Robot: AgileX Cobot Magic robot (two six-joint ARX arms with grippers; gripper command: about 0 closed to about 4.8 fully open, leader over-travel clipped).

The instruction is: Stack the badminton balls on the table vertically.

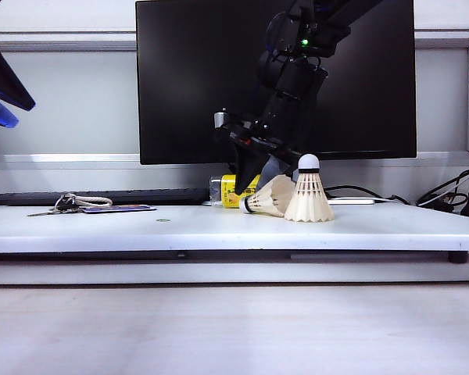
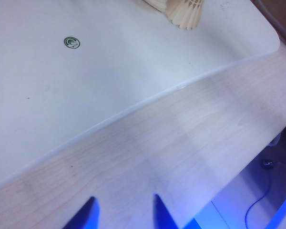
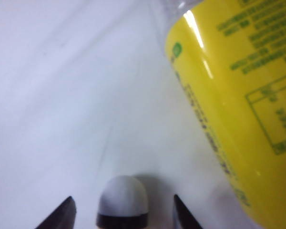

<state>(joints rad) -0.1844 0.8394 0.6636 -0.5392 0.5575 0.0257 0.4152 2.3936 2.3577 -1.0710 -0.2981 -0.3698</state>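
One badminton ball [image 1: 309, 194] stands upright on the table [image 1: 141, 230], cork tip up. The other badminton ball [image 1: 267, 199] lies on its side against it, tip pointing left. My right gripper [image 1: 256, 186] comes down from above and straddles the lying one. In the right wrist view its white cork tip [image 3: 123, 200] sits between my right gripper's [image 3: 123, 212] dark fingertips, with a gap on each side; the skirt is hidden, so any contact there does not show. My left gripper [image 2: 124, 202] hangs open and empty over the wood-grain surface, far left [image 1: 12, 109]. Both skirts [image 2: 181, 10] show in the left wrist view.
A yellow-labelled bottle [image 1: 233, 190] lies just behind the shuttlecocks, close beside my right fingers [image 3: 238, 95]. Keys and a dark card [image 1: 86, 205] rest at the table's left. A black monitor [image 1: 195, 78] stands behind, cables [image 1: 445, 199] at the right. A green sticker [image 2: 72, 43] marks the tabletop.
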